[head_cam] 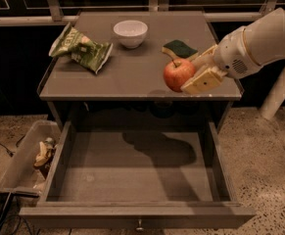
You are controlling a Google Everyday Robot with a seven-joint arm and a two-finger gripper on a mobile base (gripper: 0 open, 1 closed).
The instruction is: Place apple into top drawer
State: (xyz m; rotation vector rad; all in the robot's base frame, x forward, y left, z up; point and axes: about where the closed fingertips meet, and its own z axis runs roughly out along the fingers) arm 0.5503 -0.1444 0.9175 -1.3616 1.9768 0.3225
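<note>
A: Where's the apple [177,75]?
B: Clamped in the gripper [193,70], its fingers [204,80] closed on the apple's right side. It's above the front edge of the surface [107,84], not over the top drawer [137,180].
A: Risk?
B: Released here, it could strike that edge and roll off.
A: Anything hidden?
B: The far finger seems tucked behind the apple, and the arm runs out of view.

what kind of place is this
Probably an office break area: chip bag, white bowl and sponge on a grey cabinet, top drawer open. The gripper holds the apple above its front right edge.
</note>
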